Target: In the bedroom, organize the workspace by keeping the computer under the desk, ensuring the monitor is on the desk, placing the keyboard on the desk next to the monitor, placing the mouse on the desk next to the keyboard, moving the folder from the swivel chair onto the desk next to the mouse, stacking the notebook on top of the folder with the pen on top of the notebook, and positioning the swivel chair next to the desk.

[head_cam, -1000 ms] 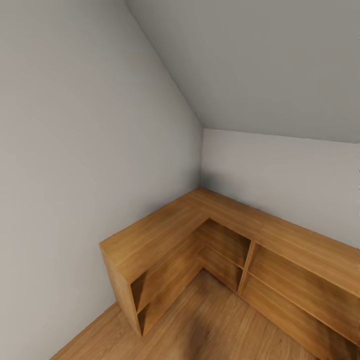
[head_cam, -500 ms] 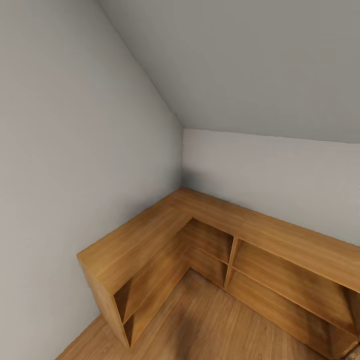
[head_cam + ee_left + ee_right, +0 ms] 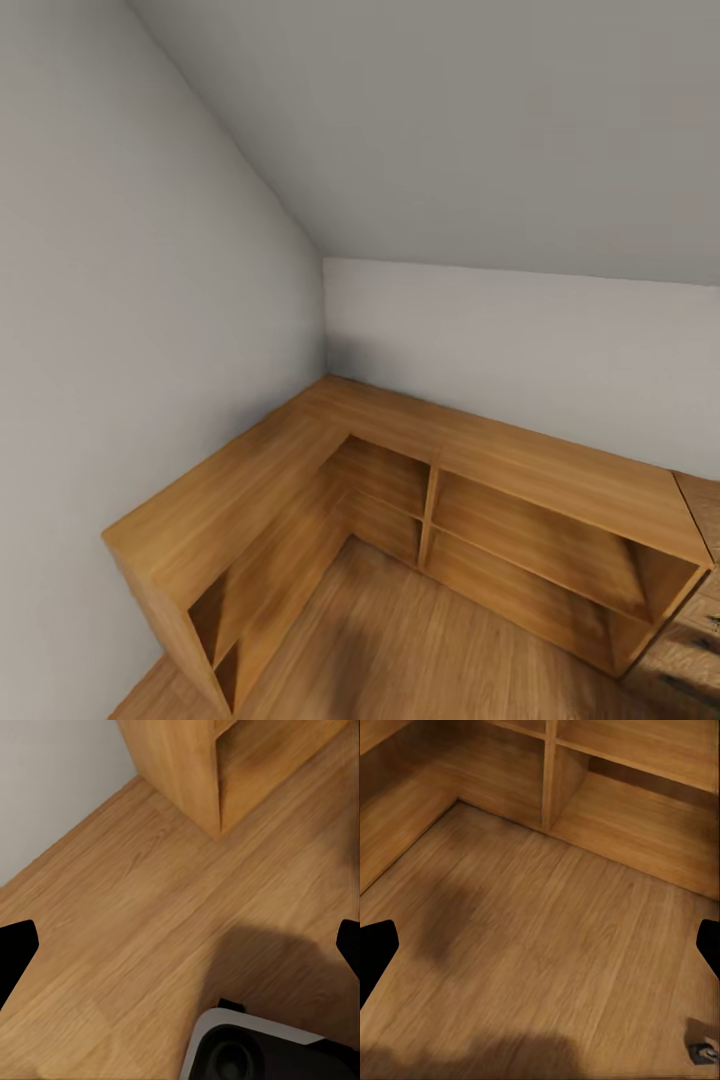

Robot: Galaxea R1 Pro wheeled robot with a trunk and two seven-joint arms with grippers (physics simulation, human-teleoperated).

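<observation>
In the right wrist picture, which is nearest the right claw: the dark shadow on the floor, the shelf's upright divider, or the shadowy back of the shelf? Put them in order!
From the right claw:
1. Dark shadow, on the floor just ahead.
2. Upright divider, at the shelf's front.
3. Shadowy back of the shelf, deep inside a compartment.

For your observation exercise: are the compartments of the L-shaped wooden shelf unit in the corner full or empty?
Empty, as far as visible. The shelf unit shows bare wooden compartments in the head view and the right wrist view; some interiors are shadowed.
</observation>
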